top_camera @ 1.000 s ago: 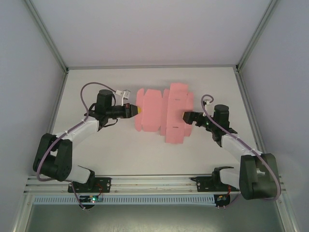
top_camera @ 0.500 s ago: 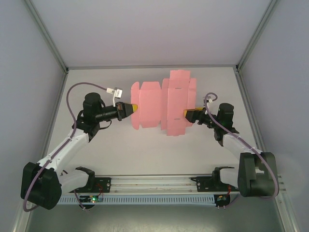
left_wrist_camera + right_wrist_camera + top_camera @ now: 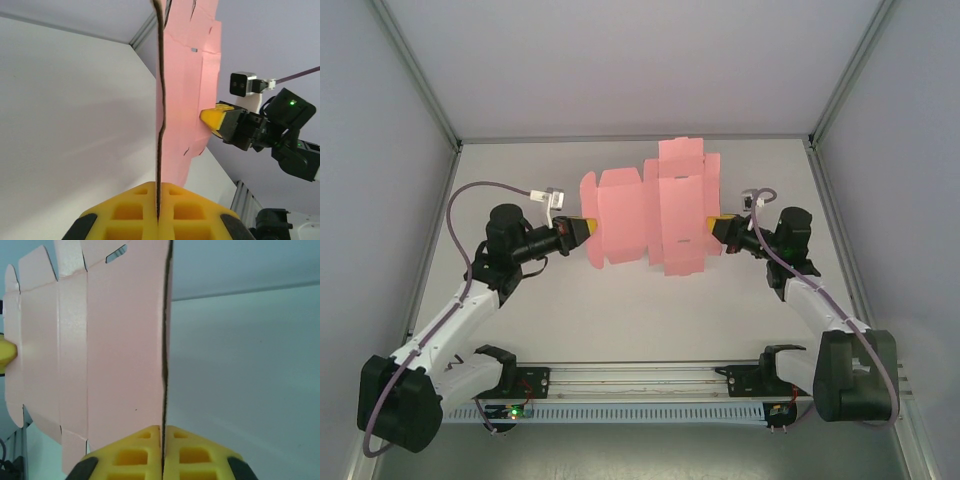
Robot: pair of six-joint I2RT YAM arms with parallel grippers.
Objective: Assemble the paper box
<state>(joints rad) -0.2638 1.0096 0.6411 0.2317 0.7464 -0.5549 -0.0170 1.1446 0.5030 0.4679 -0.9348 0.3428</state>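
Right tool [image 3: 713,225] now clamped on paper box [image 3: 640,215] edge; left tool [image 3: 590,228] pinching opposite edge.

The paper box [image 3: 115,340] seems cropped at top.

Lab test cell: white table [image 3: 620,320], grey enclosure walls [image 3: 375,200], aluminium frame rails [image 3: 415,72].

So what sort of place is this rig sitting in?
Probably a purpose-built robot test cell: a white table boxed in by aluminium frame posts and plain grey walls, with a mounting rail along its near edge.
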